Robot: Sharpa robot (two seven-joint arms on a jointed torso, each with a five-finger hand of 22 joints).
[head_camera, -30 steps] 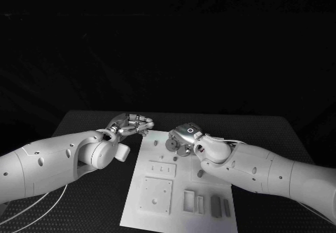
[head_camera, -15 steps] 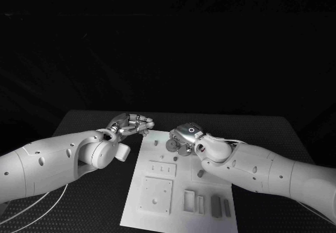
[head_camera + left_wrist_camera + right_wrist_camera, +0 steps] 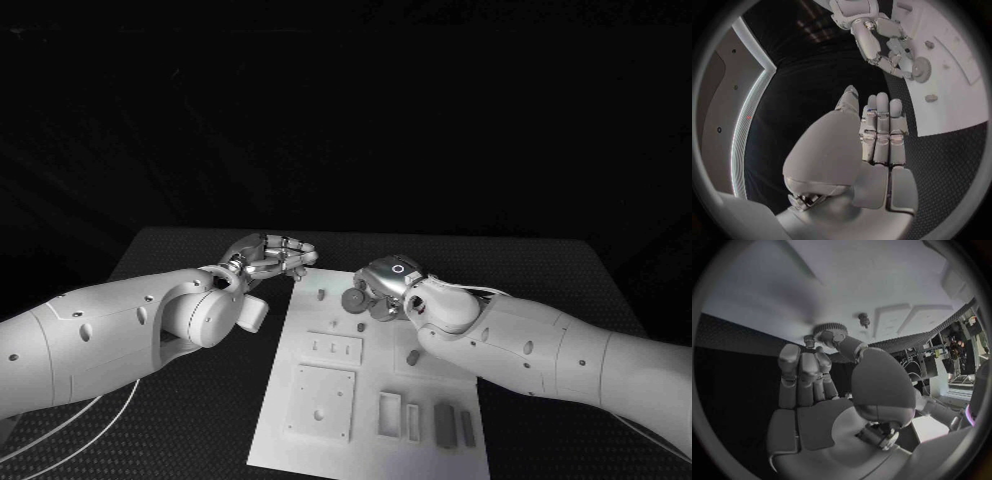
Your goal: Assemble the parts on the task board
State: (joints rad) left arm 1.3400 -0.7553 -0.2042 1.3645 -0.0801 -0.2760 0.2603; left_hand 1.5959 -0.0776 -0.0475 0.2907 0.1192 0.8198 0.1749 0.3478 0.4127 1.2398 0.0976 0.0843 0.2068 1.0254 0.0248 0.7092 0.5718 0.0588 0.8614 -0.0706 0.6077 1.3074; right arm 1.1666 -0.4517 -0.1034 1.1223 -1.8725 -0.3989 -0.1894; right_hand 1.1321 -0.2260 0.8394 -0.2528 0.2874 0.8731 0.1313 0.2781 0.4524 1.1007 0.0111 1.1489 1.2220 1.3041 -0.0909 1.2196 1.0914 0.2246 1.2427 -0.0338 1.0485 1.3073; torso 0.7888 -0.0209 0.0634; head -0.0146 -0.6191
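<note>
Nearest me, the task board (image 3: 368, 420) lies on the black table (image 3: 173, 440) as a long white plate, its long axis running from my near edge away toward the far side, leaning slightly right at the near end. Along its near right stretch a row of narrow upright slots and bars (image 3: 426, 420) stands side by side, their long sides following the board's length. Just left of them sits a square raised plate (image 3: 322, 398), and beyond that a smaller rectangular plate (image 3: 335, 348). Bare textured table lies on both sides of the board, more of it to the left under my left arm.

Farther along, a small peg (image 3: 358, 324) stands upright on the board's middle. Just beyond it, my right hand (image 3: 381, 290) has let go of a toothed gear (image 3: 353, 299) at the board's far part. From my right wrist the gear (image 3: 830, 333) sits flat-faced against the white board, released, close to my thumb tip, with my other fingers (image 3: 804, 370) pressed together and straight beside it. A second small peg (image 3: 863, 319) stands near the gear. I cannot tell whether the gear touches the board.

My left hand (image 3: 271, 256) hovers off the board's far left corner, over bare table. From its wrist my fingers (image 3: 882, 130) lie straight and pressed together, holding nothing, with the board's edge (image 3: 954, 120) just beside them.

Beyond the table's far edge the room is dark.
</note>
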